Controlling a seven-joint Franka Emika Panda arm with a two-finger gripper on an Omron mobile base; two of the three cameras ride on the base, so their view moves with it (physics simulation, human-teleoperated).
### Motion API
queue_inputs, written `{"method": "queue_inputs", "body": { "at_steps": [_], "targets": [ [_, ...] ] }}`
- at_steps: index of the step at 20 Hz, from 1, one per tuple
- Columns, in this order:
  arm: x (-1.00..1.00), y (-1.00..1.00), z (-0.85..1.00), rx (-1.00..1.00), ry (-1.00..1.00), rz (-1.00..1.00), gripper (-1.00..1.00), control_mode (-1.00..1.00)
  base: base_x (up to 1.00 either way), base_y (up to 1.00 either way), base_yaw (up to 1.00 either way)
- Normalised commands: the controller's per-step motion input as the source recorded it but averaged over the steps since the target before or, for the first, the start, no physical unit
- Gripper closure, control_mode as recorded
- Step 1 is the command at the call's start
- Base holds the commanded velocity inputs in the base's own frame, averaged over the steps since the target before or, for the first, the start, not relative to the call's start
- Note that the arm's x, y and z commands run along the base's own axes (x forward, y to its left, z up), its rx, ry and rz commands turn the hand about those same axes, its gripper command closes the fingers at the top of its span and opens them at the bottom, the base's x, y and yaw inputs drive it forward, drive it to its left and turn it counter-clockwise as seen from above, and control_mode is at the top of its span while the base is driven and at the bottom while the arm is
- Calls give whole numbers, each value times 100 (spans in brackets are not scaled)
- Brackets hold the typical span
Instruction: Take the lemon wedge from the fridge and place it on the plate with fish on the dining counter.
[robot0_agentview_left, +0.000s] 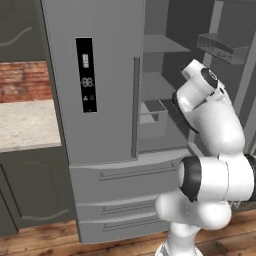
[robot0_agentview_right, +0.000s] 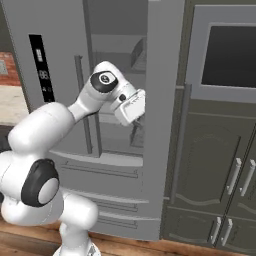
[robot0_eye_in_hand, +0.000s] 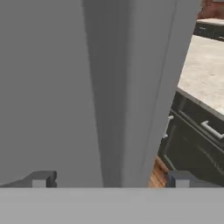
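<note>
Inside the kitchen, the fridge (robot0_agentview_left: 107, 90) stands with its right door swung open and its left door shut. On the shut door a black display panel (robot0_agentview_left: 86, 75) shows pale icons and two digits that look like "88"; no brand name can be read. The open compartment shows grey shelves (robot0_agentview_left: 162, 44) and a small clear bin (robot0_agentview_left: 154, 117), and the open door carries a door bin (robot0_agentview_left: 222, 48) near its top. The lemon wedge cannot be made out on any shelf.

The white arm reaches up toward the open compartment, and the gripper (robot0_eye_in_hand: 109, 178) has its jaws spread wide with nothing between them. Its two dark fingertips (robot0_eye_in_hand: 41, 178) frame a grey fridge panel close ahead. Beside that panel, a beige speckled counter (robot0_eye_in_hand: 205, 72) sits over dark drawers (robot0_eye_in_hand: 197, 140) with pale handles. Below the fridge doors lie three bottom drawers (robot0_agentview_left: 125, 172).
</note>
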Motion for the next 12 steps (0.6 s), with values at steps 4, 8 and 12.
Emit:
{"method": "queue_inputs", "body": {
  "at_steps": [4, 8, 12],
  "targets": [
    [-100, -5, -2, -8, -15, 10, -100, -100, 0, 0, 0],
    [-93, 100, -7, -25, -7, 37, -100, -100, 0, 0, 0],
    [-41, 100, 4, -11, 0, 53, -100, -100, 0, 0, 0]
  ]
}}
